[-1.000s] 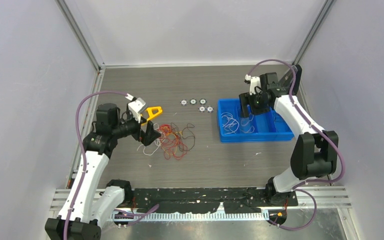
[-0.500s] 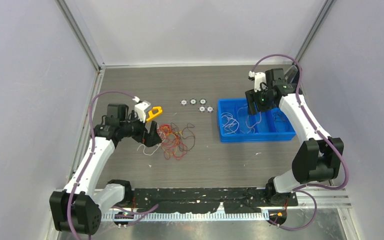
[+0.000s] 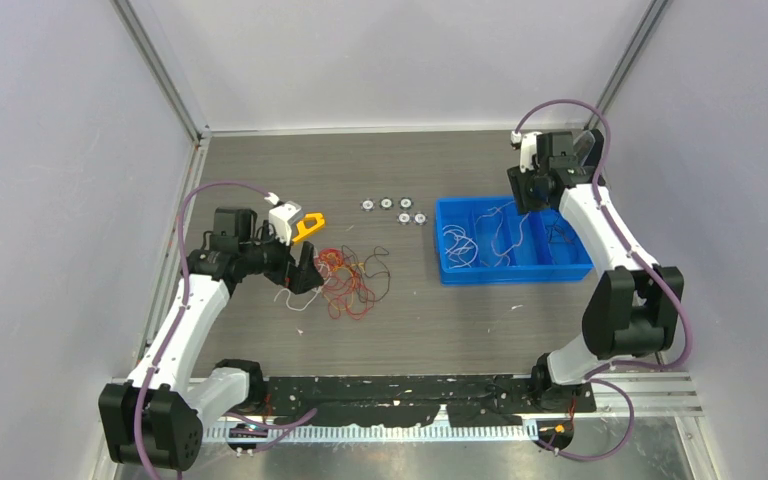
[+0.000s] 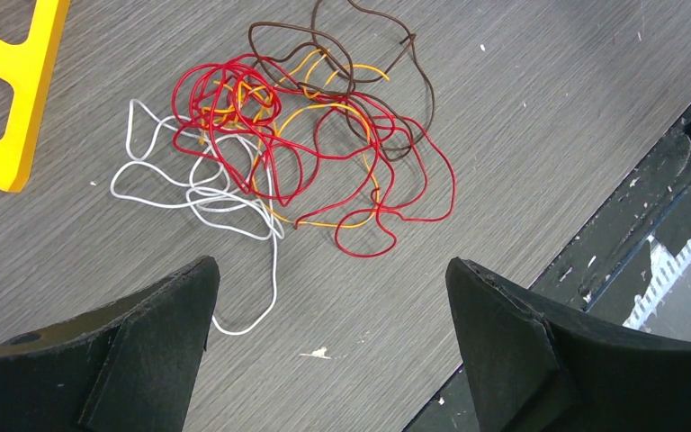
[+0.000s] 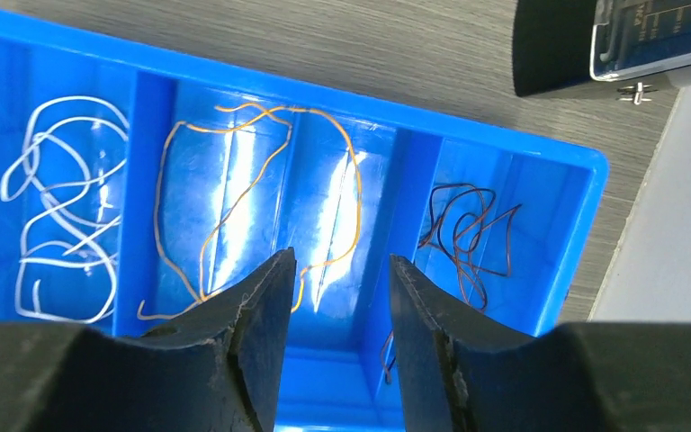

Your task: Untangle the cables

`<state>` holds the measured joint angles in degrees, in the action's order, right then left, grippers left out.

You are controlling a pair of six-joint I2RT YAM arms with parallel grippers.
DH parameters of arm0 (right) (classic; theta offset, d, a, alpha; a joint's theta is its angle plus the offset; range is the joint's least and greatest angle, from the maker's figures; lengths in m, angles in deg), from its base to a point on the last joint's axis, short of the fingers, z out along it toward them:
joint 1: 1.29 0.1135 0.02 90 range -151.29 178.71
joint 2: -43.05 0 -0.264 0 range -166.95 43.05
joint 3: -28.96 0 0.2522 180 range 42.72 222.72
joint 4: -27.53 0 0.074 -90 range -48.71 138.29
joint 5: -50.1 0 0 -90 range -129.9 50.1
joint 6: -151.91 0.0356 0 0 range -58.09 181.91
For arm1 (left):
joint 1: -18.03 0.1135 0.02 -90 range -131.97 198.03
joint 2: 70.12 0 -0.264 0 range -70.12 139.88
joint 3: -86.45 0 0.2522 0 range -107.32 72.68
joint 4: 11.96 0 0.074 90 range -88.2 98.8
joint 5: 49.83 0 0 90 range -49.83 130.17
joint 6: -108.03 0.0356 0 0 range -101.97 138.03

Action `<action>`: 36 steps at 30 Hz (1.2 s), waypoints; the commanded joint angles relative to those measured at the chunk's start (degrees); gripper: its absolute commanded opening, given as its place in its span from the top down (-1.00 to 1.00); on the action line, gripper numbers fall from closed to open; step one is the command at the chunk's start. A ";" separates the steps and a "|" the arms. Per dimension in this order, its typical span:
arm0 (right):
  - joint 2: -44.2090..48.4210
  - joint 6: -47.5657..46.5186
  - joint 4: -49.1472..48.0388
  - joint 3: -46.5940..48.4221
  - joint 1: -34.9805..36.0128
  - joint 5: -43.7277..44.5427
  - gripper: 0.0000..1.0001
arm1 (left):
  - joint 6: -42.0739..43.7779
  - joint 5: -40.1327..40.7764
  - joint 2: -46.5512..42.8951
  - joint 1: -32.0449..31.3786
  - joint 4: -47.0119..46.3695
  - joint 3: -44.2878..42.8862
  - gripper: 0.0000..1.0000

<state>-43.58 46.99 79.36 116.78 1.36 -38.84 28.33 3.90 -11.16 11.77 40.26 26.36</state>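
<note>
The tangled cables [image 3: 346, 279] lie left of the table's centre: red loops [image 4: 306, 153], a white strand [image 4: 189, 184], orange [image 4: 324, 112] and brown [image 4: 373, 54] ones, all intertwined. My left gripper [image 3: 305, 270] hovers at the clump's left side; its jaws [image 4: 331, 263] are wide open over bare table, the white strand's end near the left finger. My right gripper [image 3: 528, 190] hangs over the far right end of the blue tray [image 3: 515, 277], jaws [image 5: 342, 257] narrowly open and holding nothing. The tray's compartments hold white [image 5: 63, 207], orange [image 5: 252, 189] and brown [image 5: 468, 225] cables.
A yellow plastic piece [image 3: 308, 225] lies just beyond the clump, also at the upper left [image 4: 9, 90] of the left wrist view. Several small round metal parts [image 3: 392, 208] sit left of the tray. A black box [image 5: 594, 45] stands behind the tray. A black strip [image 3: 410, 390] lines the near edge.
My right gripper has risen and moved toward the tray's far right corner, its jaws narrowing. The left arm shifted its elbow early on; its gripper stays open by the clump.
</note>
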 commanded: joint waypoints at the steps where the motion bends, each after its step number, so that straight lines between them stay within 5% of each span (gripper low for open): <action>1: -4.15 -0.41 -3.11 1.45 0.04 2.82 0.06 | 0.33 -1.33 -1.05 -0.17 -0.66 -2.07 -0.99; 6: -7.57 0.56 -2.01 2.58 -0.07 1.90 0.21 | 0.87 -1.29 -1.56 -0.15 -0.25 -2.50 -0.99; 9: -8.08 1.50 -1.15 3.01 -0.19 -1.34 0.79 | 1.54 -1.02 -1.97 -0.16 -0.15 -2.40 -0.99; 11: -7.92 2.22 -1.38 2.98 -0.06 -4.18 0.87 | 1.86 -1.01 -2.15 -0.15 -0.01 -2.30 -0.99; 18: -9.56 7.11 -4.38 -0.90 3.21 -11.28 0.89 | 2.09 -1.00 -2.27 -0.15 -0.18 -1.25 -0.99; 34: -18.98 6.83 -6.07 -3.18 7.10 -7.89 0.89 | 2.61 0.08 -1.58 -0.20 0.11 -1.26 -0.99; 36: -17.08 6.58 -4.09 -2.08 7.14 -7.24 0.76 | 2.63 0.23 -1.65 -0.17 0.15 -1.46 -0.99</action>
<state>-63.30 54.36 72.67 112.89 7.59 -47.89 30.48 4.14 -12.43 11.77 40.48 26.10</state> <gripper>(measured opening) 0.074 0.994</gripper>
